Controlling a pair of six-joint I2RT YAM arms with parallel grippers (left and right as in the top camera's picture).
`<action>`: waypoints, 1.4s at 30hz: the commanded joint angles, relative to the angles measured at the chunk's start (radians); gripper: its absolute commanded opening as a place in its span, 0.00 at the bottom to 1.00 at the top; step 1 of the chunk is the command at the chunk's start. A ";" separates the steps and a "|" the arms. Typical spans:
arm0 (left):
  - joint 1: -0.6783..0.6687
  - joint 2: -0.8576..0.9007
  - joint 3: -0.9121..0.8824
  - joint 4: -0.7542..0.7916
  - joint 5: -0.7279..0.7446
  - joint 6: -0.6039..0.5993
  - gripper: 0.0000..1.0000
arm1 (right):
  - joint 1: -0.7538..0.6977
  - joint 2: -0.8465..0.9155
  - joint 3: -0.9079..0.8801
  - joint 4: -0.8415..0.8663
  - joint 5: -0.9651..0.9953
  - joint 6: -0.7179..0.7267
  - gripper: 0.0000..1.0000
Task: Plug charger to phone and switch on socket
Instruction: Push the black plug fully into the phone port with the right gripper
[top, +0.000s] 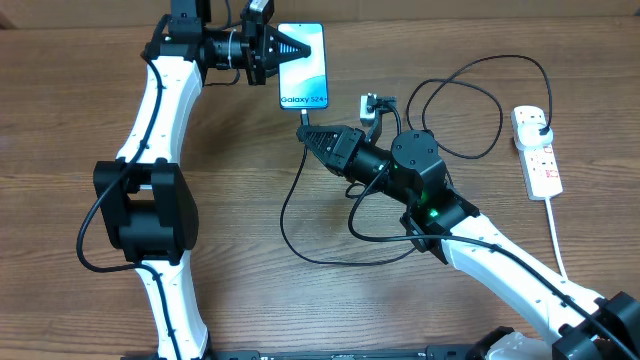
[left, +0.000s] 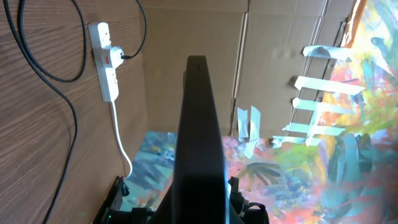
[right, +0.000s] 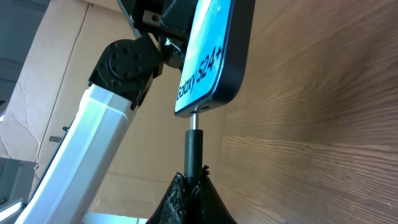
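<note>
The phone (top: 303, 65) is lifted off the table at the back, its lit screen reading "Galaxy S24+", and my left gripper (top: 298, 47) is shut on its upper part. The left wrist view shows the phone (left: 199, 137) edge-on as a dark slab running out from that gripper (left: 200, 208). My right gripper (top: 306, 133) is shut on the charger's black connector (right: 194, 146). The connector's metal tip meets the port in the phone's (right: 211, 56) bottom edge. The charger cable (top: 300, 215) loops across the table to a white plug (top: 541, 126) in the white socket (top: 540, 160).
The socket's thick white cord (top: 556, 235) runs towards the front right, beside my right arm (top: 500, 255). Cable loops (top: 470, 110) lie between the right arm and the socket (left: 104, 59). My left arm (top: 150, 200) takes up the table's left side. Cardboard walls stand behind.
</note>
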 joint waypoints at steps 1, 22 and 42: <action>-0.008 -0.005 0.017 0.006 0.038 0.021 0.04 | -0.002 0.005 -0.006 0.006 0.010 -0.009 0.04; -0.022 -0.005 0.017 0.006 0.038 0.024 0.04 | -0.003 0.005 -0.006 0.005 0.034 -0.008 0.04; -0.065 -0.005 0.017 0.002 0.047 0.085 0.04 | -0.032 0.005 -0.006 0.002 0.038 -0.008 0.04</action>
